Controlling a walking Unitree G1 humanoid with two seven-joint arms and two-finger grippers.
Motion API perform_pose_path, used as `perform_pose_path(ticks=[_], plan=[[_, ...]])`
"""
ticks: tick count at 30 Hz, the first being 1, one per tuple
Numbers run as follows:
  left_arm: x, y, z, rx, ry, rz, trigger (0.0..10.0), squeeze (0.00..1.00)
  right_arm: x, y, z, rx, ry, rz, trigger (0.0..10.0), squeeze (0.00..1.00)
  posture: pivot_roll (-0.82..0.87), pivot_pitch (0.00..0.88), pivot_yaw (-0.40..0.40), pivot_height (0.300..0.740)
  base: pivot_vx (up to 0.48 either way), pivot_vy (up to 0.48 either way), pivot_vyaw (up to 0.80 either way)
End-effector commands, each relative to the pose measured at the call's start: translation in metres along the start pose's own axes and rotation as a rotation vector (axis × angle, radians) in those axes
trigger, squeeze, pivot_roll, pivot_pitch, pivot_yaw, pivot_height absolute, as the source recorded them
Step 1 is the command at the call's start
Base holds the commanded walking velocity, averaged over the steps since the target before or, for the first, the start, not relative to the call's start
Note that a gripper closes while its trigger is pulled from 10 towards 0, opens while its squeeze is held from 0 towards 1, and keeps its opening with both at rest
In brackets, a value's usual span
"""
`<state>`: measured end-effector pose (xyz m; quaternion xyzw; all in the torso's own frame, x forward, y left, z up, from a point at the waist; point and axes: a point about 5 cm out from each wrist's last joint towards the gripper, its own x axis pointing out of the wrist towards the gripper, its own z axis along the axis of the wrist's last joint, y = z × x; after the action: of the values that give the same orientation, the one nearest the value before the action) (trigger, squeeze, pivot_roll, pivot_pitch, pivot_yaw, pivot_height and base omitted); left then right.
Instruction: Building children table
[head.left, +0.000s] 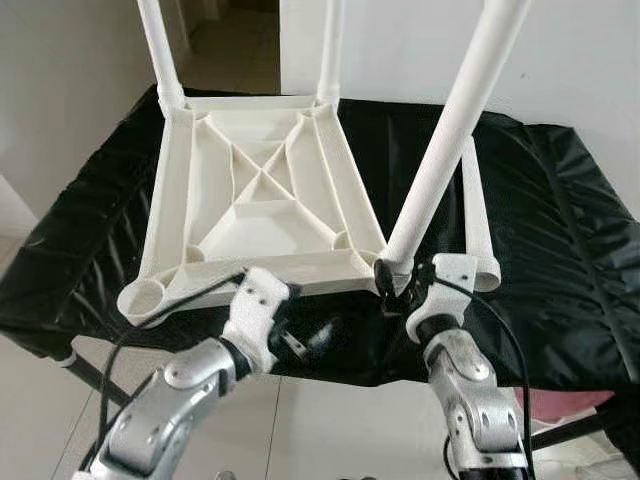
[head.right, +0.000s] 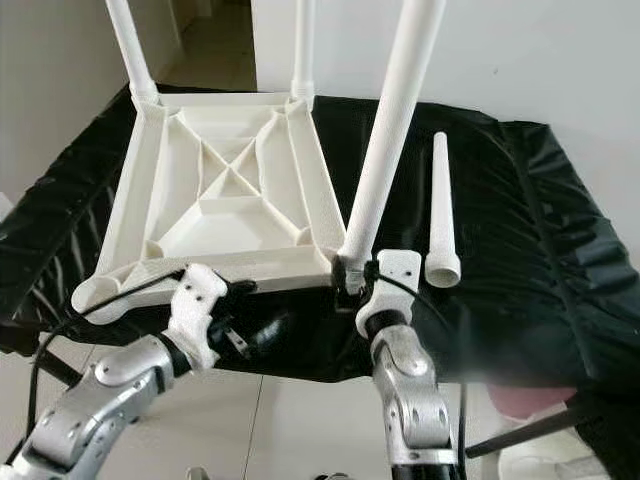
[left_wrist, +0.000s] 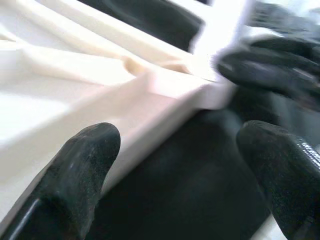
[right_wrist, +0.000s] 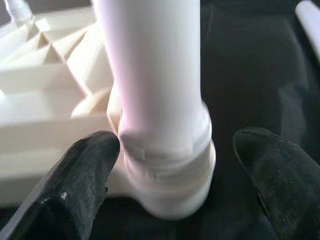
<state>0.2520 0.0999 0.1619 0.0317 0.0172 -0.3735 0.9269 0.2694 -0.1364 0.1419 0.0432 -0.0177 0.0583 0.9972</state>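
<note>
Head views: saw upturned white table top (head.left: 250, 215) on black cloth (head.left: 560, 230), three legs fitted, loose fourth leg (head.right: 441, 215) lying just beside. Empty near-left socket (head.left: 143, 298).

Left wrist view: found left gripper (left_wrist: 180, 175) open, holding nothing, near the frame's near edge.

Right wrist view: showed right gripper (right_wrist: 170, 165) spread either side of the near-right leg (right_wrist: 155, 75) at its socket, not clamped. Best to press straight down, keeping the leg upright.
</note>
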Motion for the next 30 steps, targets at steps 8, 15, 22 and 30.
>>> perform_pose_path(ticks=[8, 15, 22, 30], plan=[[0.002, 0.034, -0.012, 0.078, 0.11, 0.196, 10.0, 0.0, -0.013, -0.007, -0.006, -0.013, 0.01, -0.002, 10.0, 0.0, -0.01, 0.104, -0.019, 0.74, 0.0, 0.0, 0.0], [0.005, 0.04, -0.026, 0.002, 0.191, 0.213, 10.0, 1.0, -0.015, -0.005, -0.008, -0.005, 0.007, 0.004, 10.0, 0.0, -0.01, 0.102, -0.018, 0.74, 0.0, 0.0, 0.0], [0.009, 0.041, -0.026, 0.102, 0.208, 0.2, 10.0, 0.0, -0.014, -0.007, -0.009, -0.009, 0.011, 0.007, 10.0, 0.0, -0.01, 0.101, -0.016, 0.74, 0.0, 0.0, 0.0], [0.008, 0.054, -0.029, 0.161, 0.266, 0.24, 10.0, 0.0, -0.011, -0.005, -0.008, -0.01, 0.003, 0.011, 10.0, 0.0, -0.01, 0.097, -0.009, 0.74, 0.0, 0.0, 0.0]])
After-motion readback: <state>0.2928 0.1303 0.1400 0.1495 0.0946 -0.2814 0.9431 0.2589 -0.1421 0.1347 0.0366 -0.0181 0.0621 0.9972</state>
